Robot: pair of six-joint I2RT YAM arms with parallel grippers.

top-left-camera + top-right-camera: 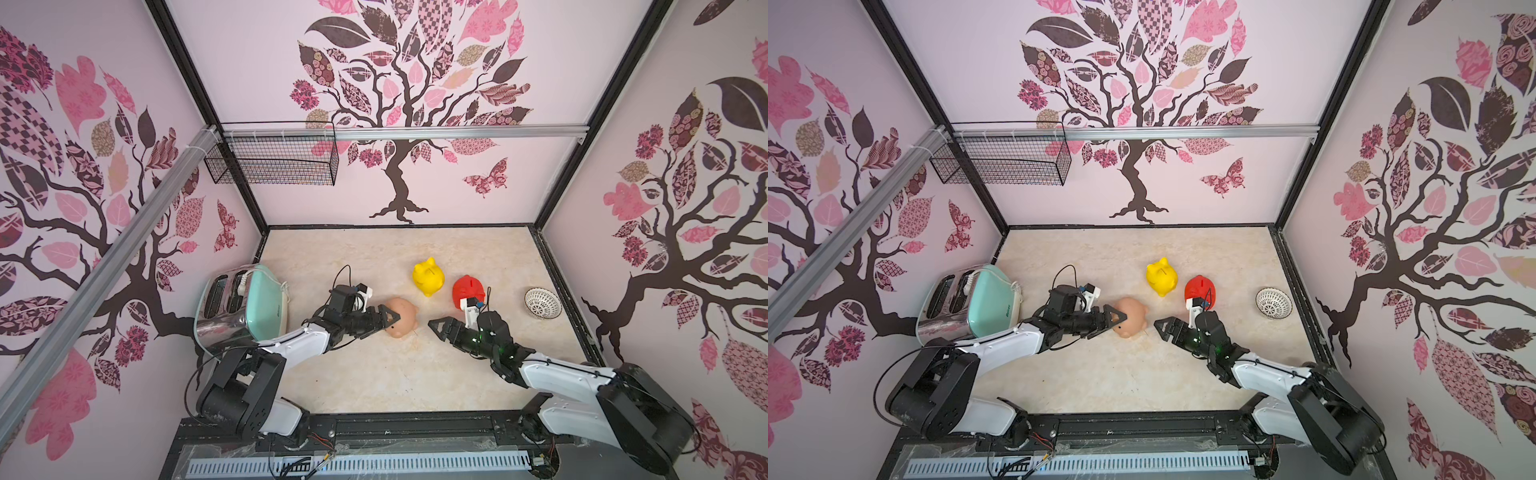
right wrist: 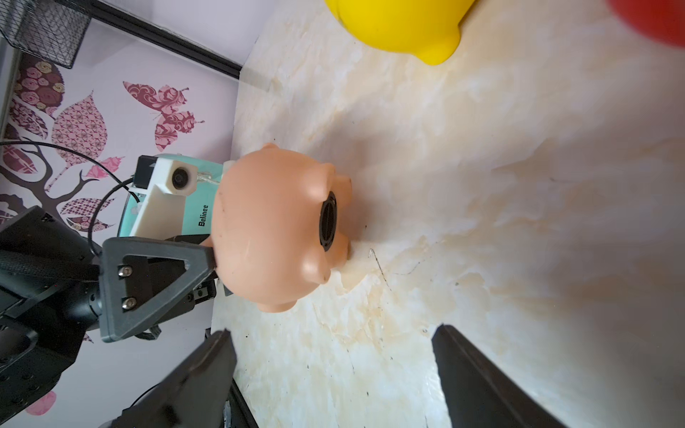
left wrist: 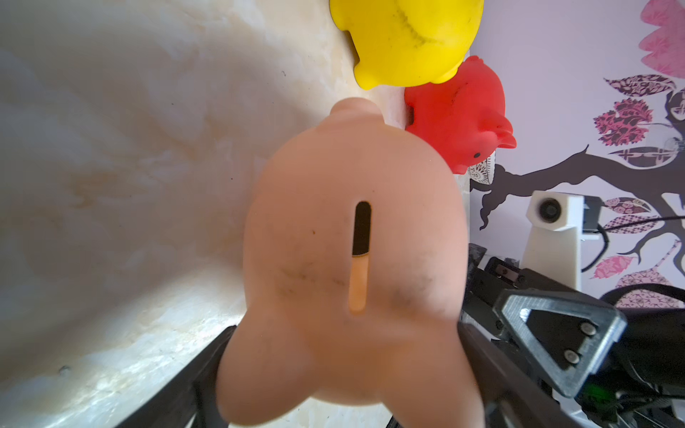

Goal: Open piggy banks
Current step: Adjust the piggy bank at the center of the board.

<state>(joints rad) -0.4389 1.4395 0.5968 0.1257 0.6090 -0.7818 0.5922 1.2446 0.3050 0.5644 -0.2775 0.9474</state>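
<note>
Well, both top views had my left gripper (image 1: pixel 392 322) open wide around the peach pig (image 1: pixel 405 313), tipped mid-table (image 1: pixel 374 374). Left wrist showed its coin slot (image 3: pixel 360 255). Right wrist showed its belly plug (image 2: pixel 328 222) facing my right gripper (image 2: pixel 331 333), gaping empty; pinching the plug squarely seemed wisest.

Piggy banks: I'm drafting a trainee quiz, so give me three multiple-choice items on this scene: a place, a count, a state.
1. The white bowl sits: A) between two pigs; B) right of the red piggy bank; C) on a shelf.
2. Piggy banks on the table: A) two; B) three; C) four.
3. The peach piggy bank's belly plug is: A) seated; B) lying loose; C) gone.
Key: B, both top views show it; B, peach, red and the yellow piggy bank; A, black plug fills the hole.
</note>
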